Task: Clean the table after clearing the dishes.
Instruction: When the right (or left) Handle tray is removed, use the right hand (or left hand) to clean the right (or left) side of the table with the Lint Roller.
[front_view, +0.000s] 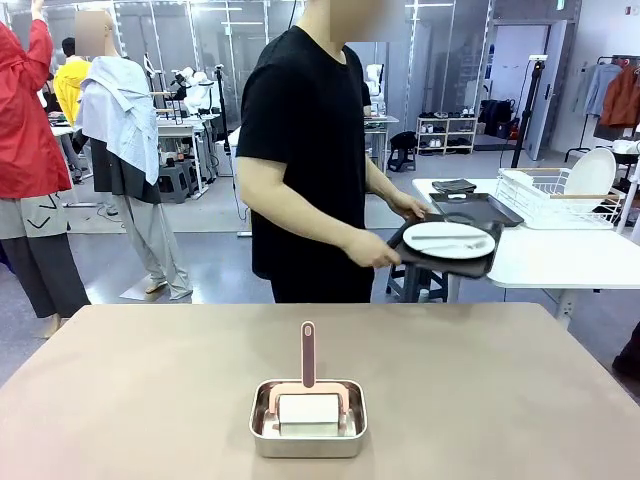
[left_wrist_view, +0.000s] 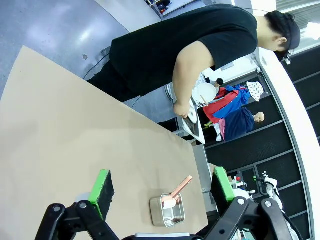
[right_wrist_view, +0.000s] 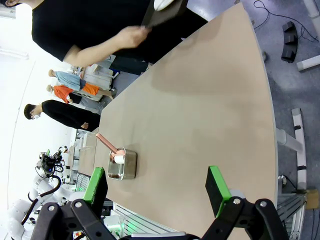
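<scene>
A steel pan (front_view: 308, 432) sits near the robot-side edge of the beige worktop (front_view: 130, 390), with a pink-handled roller (front_view: 308, 360) standing in it. Beyond the pan, to its far right, a person holds in 2 hands a dark tray (front_view: 450, 265) bearing 1 white plate (front_view: 448, 240) with cutlery. The left gripper (left_wrist_view: 161, 176) and right gripper (right_wrist_view: 156, 174) hover above the worktop, jaws wide open and empty.

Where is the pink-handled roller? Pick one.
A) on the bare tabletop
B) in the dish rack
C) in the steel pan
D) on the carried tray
C: the roller rests inside the steel pan on the beige table.
</scene>
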